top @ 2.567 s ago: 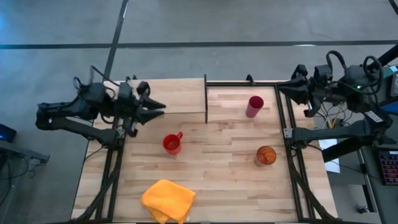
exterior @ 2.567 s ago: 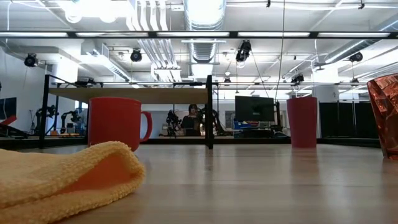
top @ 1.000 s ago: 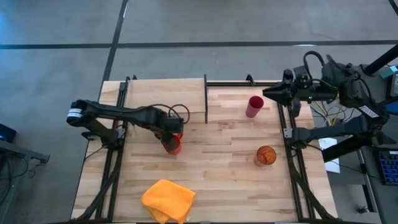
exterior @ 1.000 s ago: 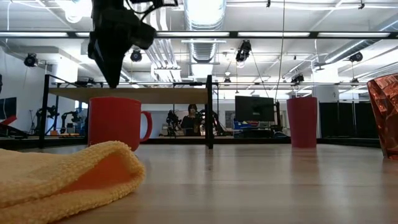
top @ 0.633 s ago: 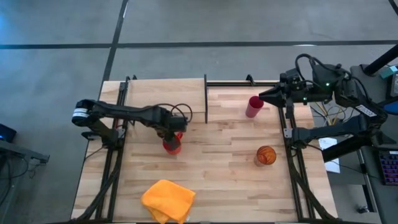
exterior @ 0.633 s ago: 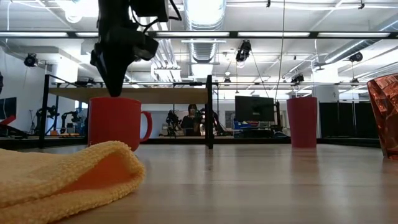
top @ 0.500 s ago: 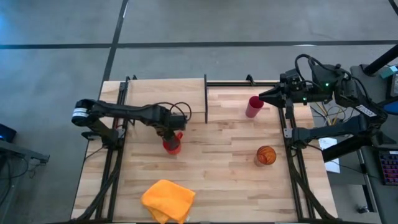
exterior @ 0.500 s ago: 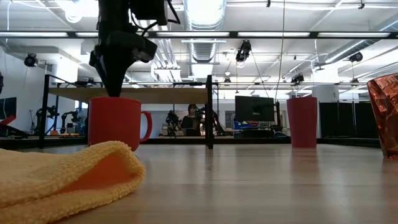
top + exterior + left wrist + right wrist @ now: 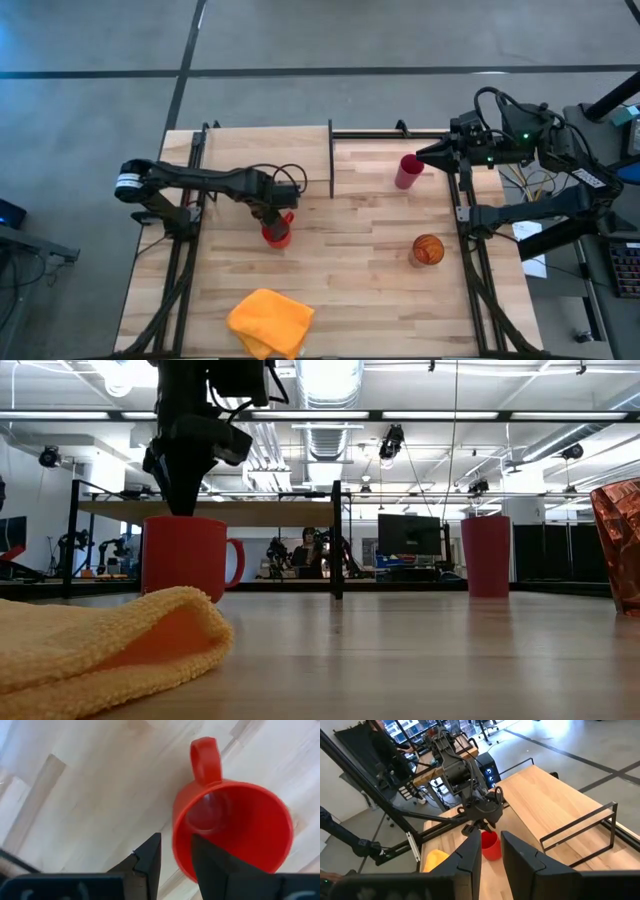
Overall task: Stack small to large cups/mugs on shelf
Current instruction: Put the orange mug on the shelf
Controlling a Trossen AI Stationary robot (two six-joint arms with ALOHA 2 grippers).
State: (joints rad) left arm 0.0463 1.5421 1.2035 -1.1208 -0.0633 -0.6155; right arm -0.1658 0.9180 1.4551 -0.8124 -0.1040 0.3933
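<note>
The red mug (image 9: 277,235) stands empty; the left gripper (image 9: 175,857) points down, fingers straddling its rim, slightly spread. The right gripper (image 9: 420,155) hovers beside the pink tumbler (image 9: 408,171), narrowly parted.

Bright, even light falls from long ceiling strip lamps (image 9: 330,378), which glare white in the low view, so shadows on the pale wood-plank tabletop (image 9: 350,260) are faint. In that view the near folded yellow-orange cloth (image 9: 100,640) is soft and out of focus. The left wrist view is blurred at its edges.
</note>
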